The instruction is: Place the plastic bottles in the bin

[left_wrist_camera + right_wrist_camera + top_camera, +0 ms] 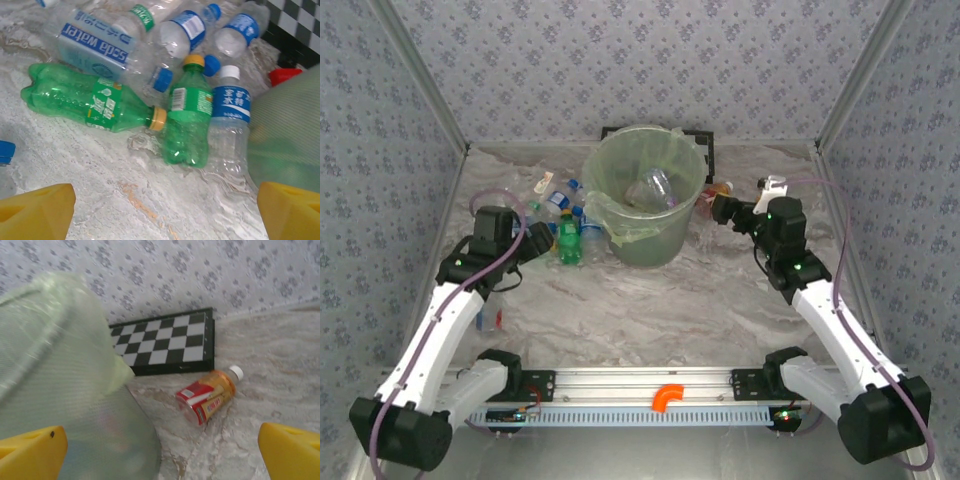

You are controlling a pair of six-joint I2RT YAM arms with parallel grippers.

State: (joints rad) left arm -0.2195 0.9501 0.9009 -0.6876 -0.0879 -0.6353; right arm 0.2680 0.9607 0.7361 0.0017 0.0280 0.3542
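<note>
Our left gripper [165, 215] stands wide open. Its 2 yellow fingertips [37, 210] sit at the bottom corners of the wrist view, with only bare table [100, 165] between them, so it holds nothing and touches nothing. Just ahead of it lies the pile.

There we count 2 green bottles [75, 100], both on their sides with yellow caps, the cap of the longer one against the shorter one. Beside and behind them we count 5 clear bottles [95, 45]: 4 with blue labels and 1 with a green label. A red cap [285, 75] shows at the bin's wall, but we cannot tell what it belongs to.

Our right gripper [160, 455] is also spread wide and empty, its 2 fingertips [292, 450] far apart. It is close to the right side of the bin [60, 365]. Whether it touches the bin, we cannot tell.

Beyond it lies 1 orange bottle [207, 395] with a red label and white cap. It is on its side on the table, just in front of 1 checkerboard [160, 342] and apart from the bin.

From above, the 1 bin stands at the far middle of the table, with the pile against its left foot. At least 1 clear bottle already lies inside it.
</note>
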